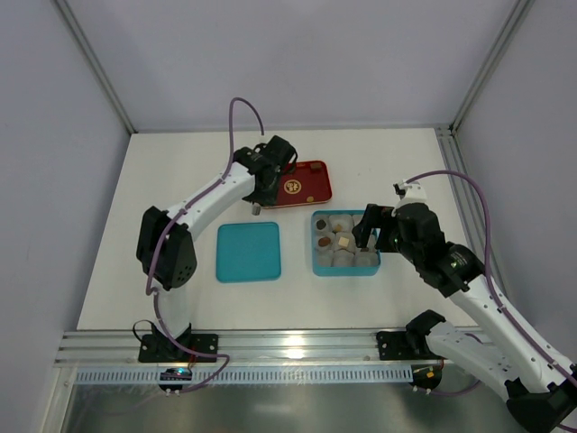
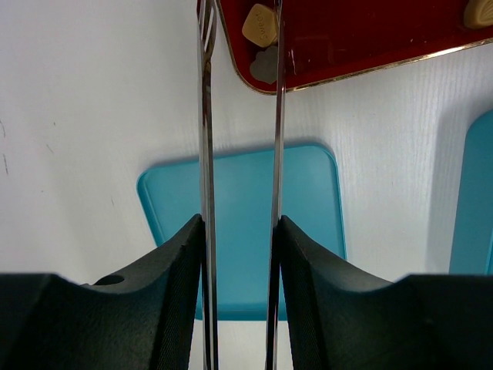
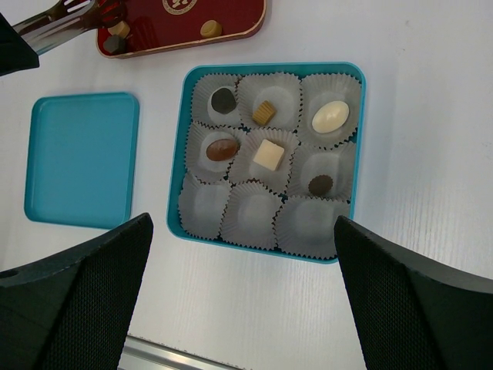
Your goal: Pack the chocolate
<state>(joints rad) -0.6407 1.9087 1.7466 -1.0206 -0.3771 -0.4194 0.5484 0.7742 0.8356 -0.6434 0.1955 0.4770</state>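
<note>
Several pieces of chocolate [image 3: 268,155] sit in paper cups inside the teal box [image 3: 179,154]; the near row of cups [image 3: 251,223] holds none. More chocolate lies on the red tray [image 2: 347,38]: a tan piece [image 2: 260,25] and a dark piece [image 2: 266,65] in its corner. My left gripper [image 2: 240,231] is shut on metal tongs [image 2: 206,154], whose tips reach over that tray corner, one on each side of the two pieces. In the top view the left gripper [image 1: 261,194] is at the tray's left end. My right gripper [image 3: 243,285] hangs open and empty above the box's right side.
The teal lid [image 1: 248,252] lies flat to the left of the box [image 1: 315,257]. The red tray [image 1: 311,180] is behind the box. An aluminium rail runs along the table's near edge. Grey walls close in the back and sides.
</note>
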